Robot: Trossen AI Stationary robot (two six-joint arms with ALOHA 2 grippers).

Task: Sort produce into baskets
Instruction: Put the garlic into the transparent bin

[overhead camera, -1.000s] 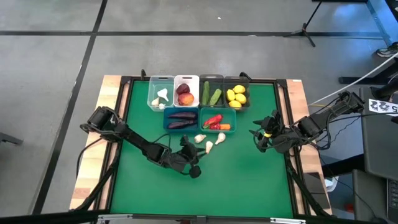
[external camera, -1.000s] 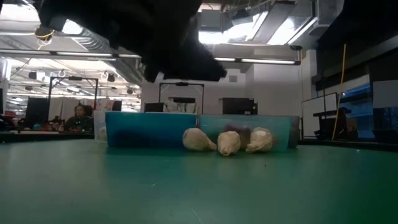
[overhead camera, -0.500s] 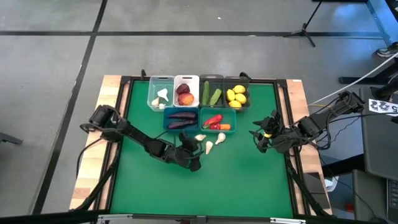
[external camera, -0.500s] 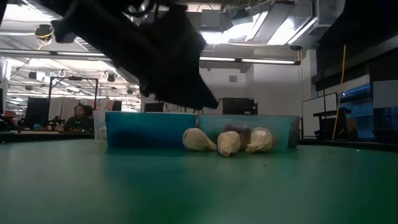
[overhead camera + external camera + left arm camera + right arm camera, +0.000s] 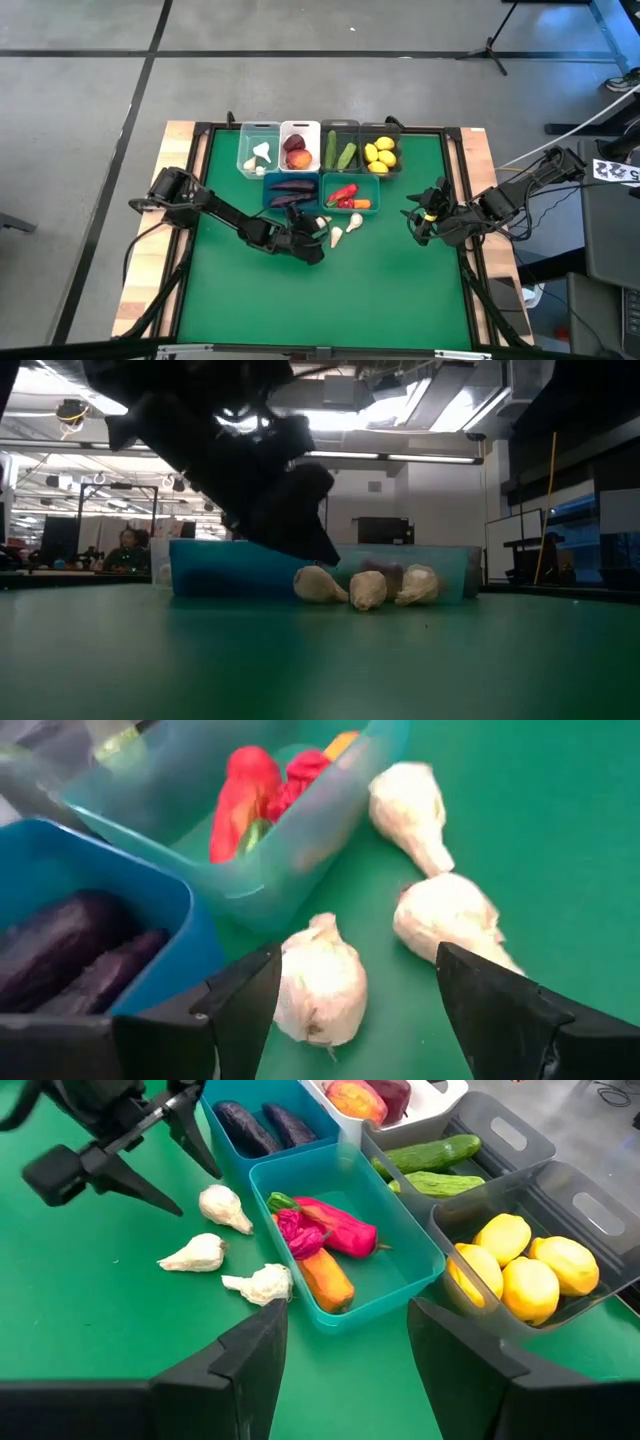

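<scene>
Table (image 5: pixel 390 290): flat green mat with a pale wooden border; every place below is given relative to the teal basket.
Left arm: dark and jointed, it reaches in from the left edge toward the table's middle, ending on the near side of the teal basket.
Right arm: waits well to the right of the teal basket, near the table's right edge.
Teal basket (image 5: pixel 372 188): see-through teal plastic, rectangular with rounded corners; it holds glossy red peppers (image 5: pixel 335 1230) and a smooth orange carrot (image 5: pixel 325 1280).
Blue basket (image 5: pixel 268 190): opaque blue plastic, touching the teal basket's left side; two matte dark purple eggplants (image 5: pixel 70 945) lie in it.
Far row: behind the teal basket stand a clear bin (image 5: pixel 245 150) with white garlic, a white bin (image 5: pixel 300 128) with red peaches, and two smoky grey bins, one with green cucumbers (image 5: pixel 425 1165), one with bumpy yellow lemons (image 5: pixel 525 1275).
Left gripper (image 5: pixel 350 1005): its dark fingers stand wide apart and grip nothing; it sits low, just in front of the seam between the blue and teal baskets.
Nearest garlic (image 5: pixel 318 985): a white, papery, teardrop-shaped bulb lying on the mat between the spread fingers, next to the teal basket's front corner; I cannot tell if it touches the wall.
Other garlic: two more bulbs (image 5: pixel 450 920) (image 5: pixel 410 810) lie loose on the mat along the teal basket's front, beyond the fingers.
Right gripper (image 5: pixel 345 1345): fingers spread wide, holding nothing.
</scene>
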